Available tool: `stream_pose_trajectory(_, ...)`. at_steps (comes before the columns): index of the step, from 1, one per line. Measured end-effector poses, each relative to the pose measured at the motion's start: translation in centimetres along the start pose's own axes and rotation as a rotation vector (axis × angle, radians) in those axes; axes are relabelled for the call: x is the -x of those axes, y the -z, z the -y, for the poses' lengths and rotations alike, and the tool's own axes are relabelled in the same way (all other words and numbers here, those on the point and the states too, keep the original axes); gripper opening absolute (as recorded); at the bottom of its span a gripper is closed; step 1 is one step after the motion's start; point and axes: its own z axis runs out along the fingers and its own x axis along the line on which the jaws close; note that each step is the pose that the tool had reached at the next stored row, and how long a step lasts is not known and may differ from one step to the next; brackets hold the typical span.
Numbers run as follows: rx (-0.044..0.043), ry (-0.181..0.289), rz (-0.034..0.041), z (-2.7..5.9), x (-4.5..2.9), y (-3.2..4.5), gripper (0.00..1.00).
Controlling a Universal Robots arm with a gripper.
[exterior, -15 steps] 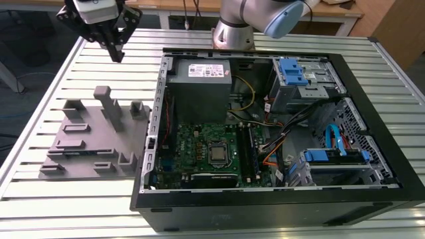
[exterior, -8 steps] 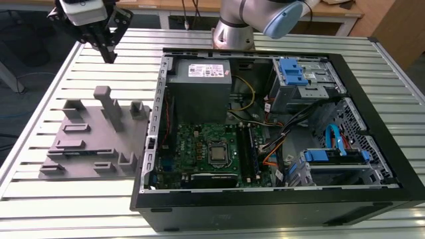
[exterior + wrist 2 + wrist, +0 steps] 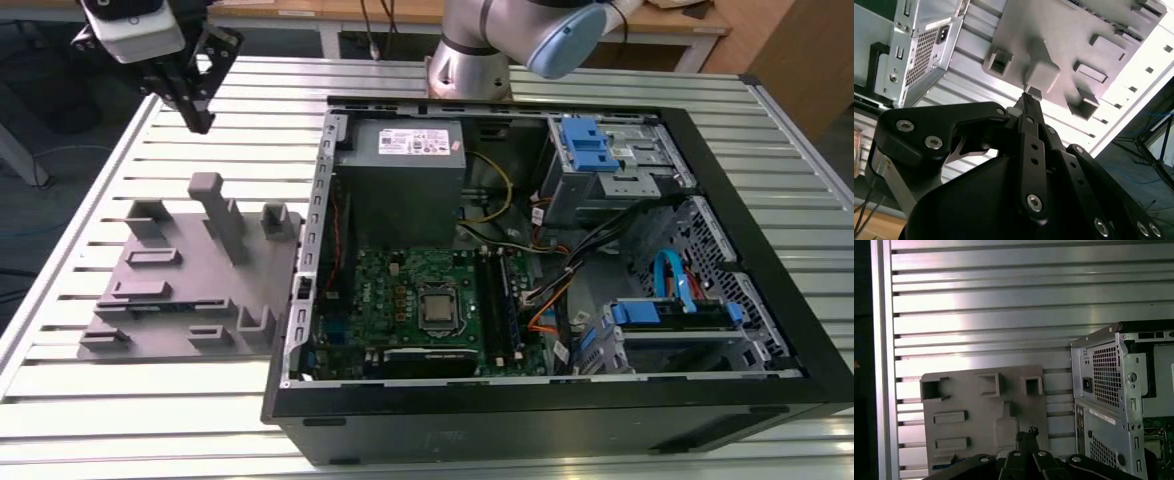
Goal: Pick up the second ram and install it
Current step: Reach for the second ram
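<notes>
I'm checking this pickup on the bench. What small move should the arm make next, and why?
Probably lower the tool toward the grey holder. The tool hangs above the holder and apart from it, shut, with nothing visible between its tips.

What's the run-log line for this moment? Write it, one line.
gripper: shut, nothing visibly held | position: raised above grey parts tray | computer case: open, beside tray

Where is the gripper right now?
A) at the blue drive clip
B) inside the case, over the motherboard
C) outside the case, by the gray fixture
C: in the exterior view the gripper hangs outside the case, near the gray fixture.
</notes>
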Motion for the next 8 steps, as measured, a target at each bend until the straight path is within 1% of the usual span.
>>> stream_pose_trajectory(4,-0.0001,0.0,-0.0002,0.31,-1.55,-0.62,0.07)
stream_pose_trajectory(7,-0.0002,0.0,-0.0002,0.76,-2.83,-1.04,0.07)
stream_pose_trajectory(8,-0.0001,0.0,-0.0001,0.97,-3.11,-1.18,0.07)
